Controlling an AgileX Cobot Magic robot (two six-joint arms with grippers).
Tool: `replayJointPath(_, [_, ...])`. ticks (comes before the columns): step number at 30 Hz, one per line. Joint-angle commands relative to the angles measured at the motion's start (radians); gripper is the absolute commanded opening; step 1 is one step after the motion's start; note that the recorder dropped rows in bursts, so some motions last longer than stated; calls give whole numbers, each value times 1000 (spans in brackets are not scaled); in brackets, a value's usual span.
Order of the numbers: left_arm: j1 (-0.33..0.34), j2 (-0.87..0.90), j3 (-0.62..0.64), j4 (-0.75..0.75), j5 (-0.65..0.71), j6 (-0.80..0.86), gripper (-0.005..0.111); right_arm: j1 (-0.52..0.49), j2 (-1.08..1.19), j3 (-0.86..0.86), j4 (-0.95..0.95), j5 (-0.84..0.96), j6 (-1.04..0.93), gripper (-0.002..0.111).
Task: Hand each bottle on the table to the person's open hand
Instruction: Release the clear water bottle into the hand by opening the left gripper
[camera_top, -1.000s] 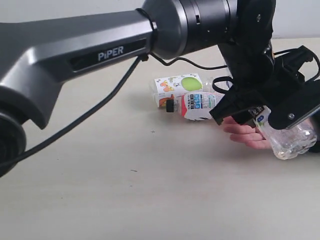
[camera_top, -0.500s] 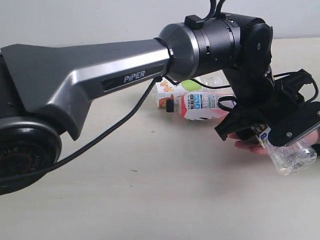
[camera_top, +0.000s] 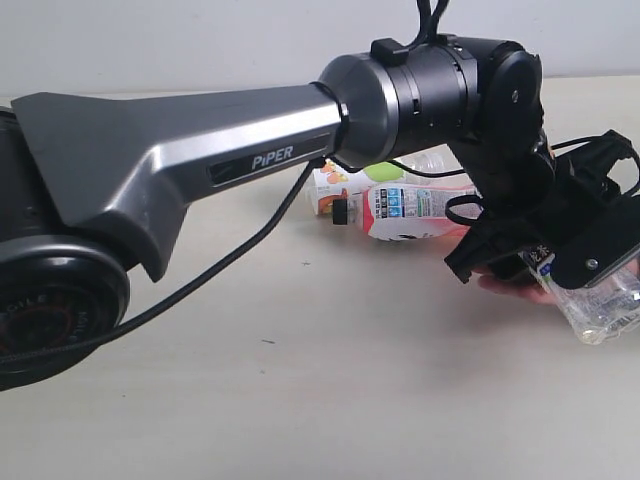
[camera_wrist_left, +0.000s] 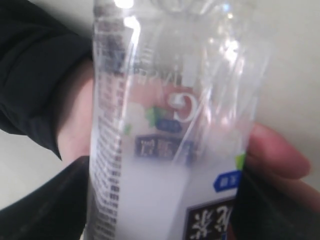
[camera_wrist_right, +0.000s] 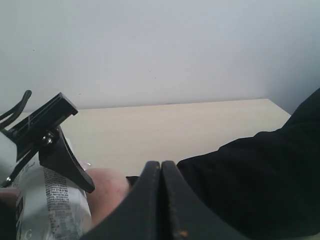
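Note:
My left gripper (camera_top: 560, 262) reaches across to the right and is shut on the slim white-label bottle (camera_top: 606, 300), holding it tilted just above the person's open hand (camera_top: 508, 287). In the left wrist view that bottle (camera_wrist_left: 170, 150) fills the frame between my dark fingers (camera_wrist_left: 47, 202), with the hand's skin (camera_wrist_left: 75, 125) behind it and a fingertip beside it. The pink-red bottle with the black cap (camera_top: 412, 206) and the fruit-print bottle (camera_top: 333, 186) lie on the table (camera_top: 300, 400) behind the arm. My right gripper (camera_wrist_right: 161, 172) is shut and empty, close to the hand (camera_wrist_right: 107, 192).
The person's black sleeve (camera_wrist_right: 260, 175) fills the space beside my right gripper. My left arm's grey forearm (camera_top: 200, 160) and its black cable (camera_top: 240, 255) span the left and middle of the exterior view. A clear bottle end (camera_top: 432, 160) shows behind the wrist.
My left arm has swung a little further right and lower, carrying the white-label bottle down over the person's hand. The bottles on the table have not moved.

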Motion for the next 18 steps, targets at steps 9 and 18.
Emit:
replayJointPath(9, [-3,-2,-8,-20,-25,-25,72,-8,-5,4,-3,-11,-9,0])
replayJointPath(18, [-3,-5,-8,-18,-21,-51,83,-8,-5,4,-3,-11,-9,0])
